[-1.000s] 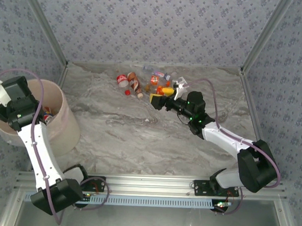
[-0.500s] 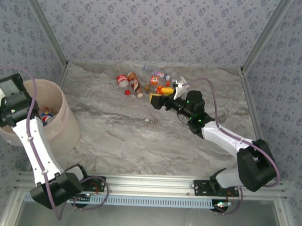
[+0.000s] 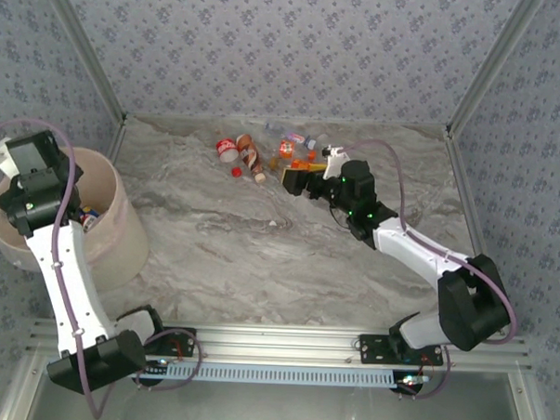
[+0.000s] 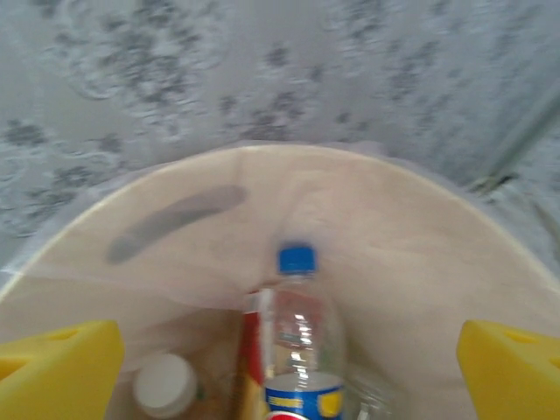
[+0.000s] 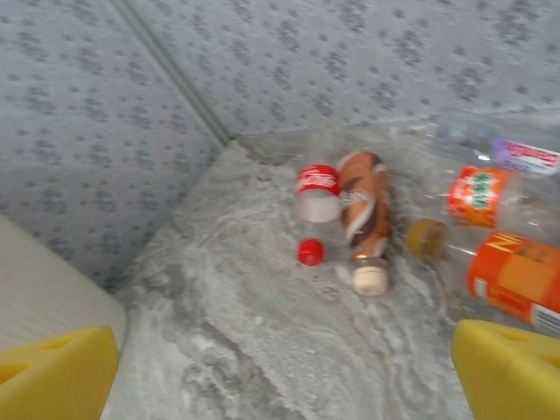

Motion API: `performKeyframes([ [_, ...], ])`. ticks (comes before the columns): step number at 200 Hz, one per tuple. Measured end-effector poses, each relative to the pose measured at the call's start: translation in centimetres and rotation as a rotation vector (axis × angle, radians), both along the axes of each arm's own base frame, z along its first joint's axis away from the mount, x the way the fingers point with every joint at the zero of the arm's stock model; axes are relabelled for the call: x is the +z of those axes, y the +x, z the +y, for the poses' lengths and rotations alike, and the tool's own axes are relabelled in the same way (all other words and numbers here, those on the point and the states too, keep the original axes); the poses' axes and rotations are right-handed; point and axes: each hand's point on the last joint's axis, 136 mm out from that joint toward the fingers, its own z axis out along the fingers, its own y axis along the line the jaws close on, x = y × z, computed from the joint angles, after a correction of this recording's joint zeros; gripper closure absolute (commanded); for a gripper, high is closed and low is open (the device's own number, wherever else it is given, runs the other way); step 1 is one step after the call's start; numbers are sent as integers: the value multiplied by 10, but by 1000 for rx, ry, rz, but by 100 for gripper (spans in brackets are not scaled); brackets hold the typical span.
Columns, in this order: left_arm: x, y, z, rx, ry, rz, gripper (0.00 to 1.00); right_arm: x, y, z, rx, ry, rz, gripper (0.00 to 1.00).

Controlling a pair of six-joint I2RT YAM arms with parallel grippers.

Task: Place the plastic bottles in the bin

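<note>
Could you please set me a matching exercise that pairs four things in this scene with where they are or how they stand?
Things:
1. blue-capped bottle
2. brown-labelled bottle
3. left tool
4. right tool

Places or states:
A. open, above the table, facing the bottles that lie there
B. lying on the table beside the red-labelled bottle
C. open, over the bin
D. inside the bin

Pairs: 1-D, 2-B, 3-C, 4-A
</note>
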Motion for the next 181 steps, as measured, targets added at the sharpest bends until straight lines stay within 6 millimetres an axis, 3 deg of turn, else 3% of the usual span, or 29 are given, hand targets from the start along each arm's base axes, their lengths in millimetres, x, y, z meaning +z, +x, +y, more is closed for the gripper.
performKeyframes([
  [28, 13, 24, -38, -182, -43, -87, 2, -18, 20, -19, -59, -57, 71, 0],
  [61, 30, 58, -103, -470, -119, -210, 2, -37, 42, -32, -61, -180, 126, 0],
  [81, 37, 72, -145, -638, -170, -276, 2, -46, 52, -33, -24, -263, 147, 0],
  [101, 38, 81, -187, -793, -228, -311, 2, -54, 66, -28, 27, -342, 151, 10],
  [134, 37, 94, -248, -1017, -309, -327, 2, -70, 81, -16, 155, -493, 111, 11],
  [158, 23, 100, -277, -1115, -355, -294, 2, -83, 88, -10, 263, -602, 74, 12],
  [181, 8, 103, -288, -1150, -384, -263, 2, -91, 100, -8, 339, -693, 43, 14],
])
